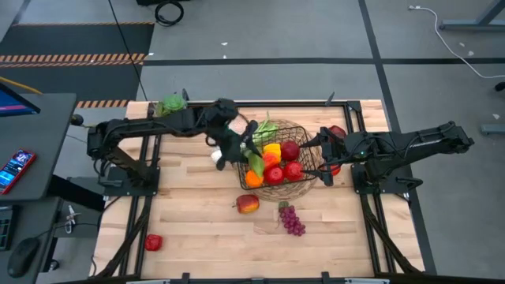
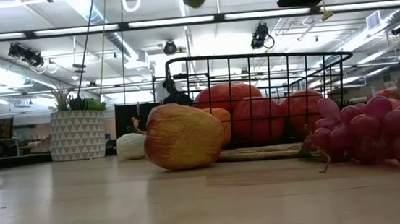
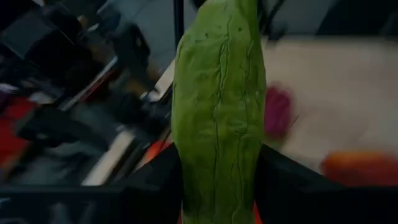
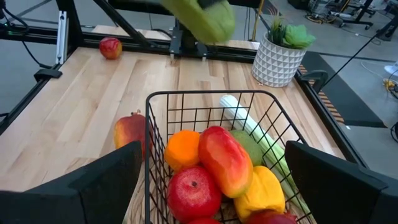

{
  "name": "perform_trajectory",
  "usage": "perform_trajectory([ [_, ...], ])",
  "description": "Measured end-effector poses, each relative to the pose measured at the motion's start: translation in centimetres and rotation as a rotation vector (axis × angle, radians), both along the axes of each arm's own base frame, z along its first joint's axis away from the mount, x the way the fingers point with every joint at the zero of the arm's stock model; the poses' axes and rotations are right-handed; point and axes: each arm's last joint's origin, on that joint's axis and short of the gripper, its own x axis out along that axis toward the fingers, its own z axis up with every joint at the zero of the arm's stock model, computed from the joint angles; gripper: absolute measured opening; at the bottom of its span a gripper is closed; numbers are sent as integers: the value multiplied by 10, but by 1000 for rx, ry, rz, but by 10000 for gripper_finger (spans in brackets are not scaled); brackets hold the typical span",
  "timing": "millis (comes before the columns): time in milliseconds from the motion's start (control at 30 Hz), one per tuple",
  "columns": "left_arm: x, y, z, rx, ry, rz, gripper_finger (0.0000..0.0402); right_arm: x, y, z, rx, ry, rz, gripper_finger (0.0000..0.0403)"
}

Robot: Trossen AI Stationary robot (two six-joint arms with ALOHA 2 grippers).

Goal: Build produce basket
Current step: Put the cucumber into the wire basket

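Two sets of fingers over one wooden counter [image 1: 197, 237]. One black wire basket [image 1: 309, 150] between them, holding red, orange and yellow produce, with one leek [image 4: 261, 140] outside it. Among the loose pieces outside the basket: one red-yellow apple [image 1: 248, 204], one grape bunch [image 1: 293, 220], one small red fruit [image 1: 153, 242] well apart. One potted plant [image 1: 171, 103] behind the left arm. Left fingers [image 1: 251, 155] clamped on one green vegetable [image 3: 219, 112], raised above the basket's near edge. Right fingers [image 1: 318, 155] spread apart, empty, at the basket's opposite rim.
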Motion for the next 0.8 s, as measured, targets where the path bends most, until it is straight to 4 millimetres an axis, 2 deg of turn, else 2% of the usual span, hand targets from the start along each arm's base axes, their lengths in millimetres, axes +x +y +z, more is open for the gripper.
perform_trajectory([
  [233, -7, 17, 3, -343, 113, -23, 158, 0, 0, 0, 0, 0, 0, 400],
  [600, -7, 18, 3, -429, 165, 21, 158, 0, 0, 0, 0, 0, 0, 400],
  [700, -3, 20, 0, -472, 202, 113, 158, 0, 0, 0, 0, 0, 0, 400],
  [800, 4, 22, -13, -566, 297, 276, 158, 0, 0, 0, -1, 0, 1, 400],
])
